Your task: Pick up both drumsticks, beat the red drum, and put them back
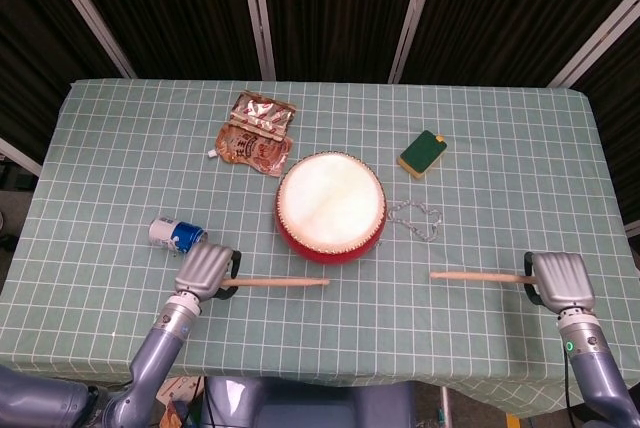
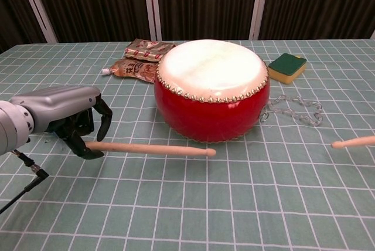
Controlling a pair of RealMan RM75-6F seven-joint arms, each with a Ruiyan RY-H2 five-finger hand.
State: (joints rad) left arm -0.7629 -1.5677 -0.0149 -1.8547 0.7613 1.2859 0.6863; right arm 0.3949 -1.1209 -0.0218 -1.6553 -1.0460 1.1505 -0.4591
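Observation:
The red drum [image 1: 330, 206] [image 2: 212, 90] with its white skin stands mid-table. My left hand [image 1: 205, 271] [image 2: 67, 116] grips one wooden drumstick [image 1: 280, 282] [image 2: 149, 148] low over the cloth, in front of the drum, tip pointing right. My right hand [image 1: 561, 281] grips the other drumstick [image 1: 475, 276] at the table's right front; only that stick's tip [image 2: 353, 142] shows in the chest view, where the right hand is out of frame.
A blue can [image 1: 177, 233] lies behind my left hand. Brown snack pouches [image 1: 256, 133] [image 2: 140, 57] lie behind the drum on the left, a green-and-yellow sponge [image 1: 422, 154] [image 2: 287, 67] at the right, and a metal chain [image 1: 414, 218] [image 2: 293, 110] beside the drum.

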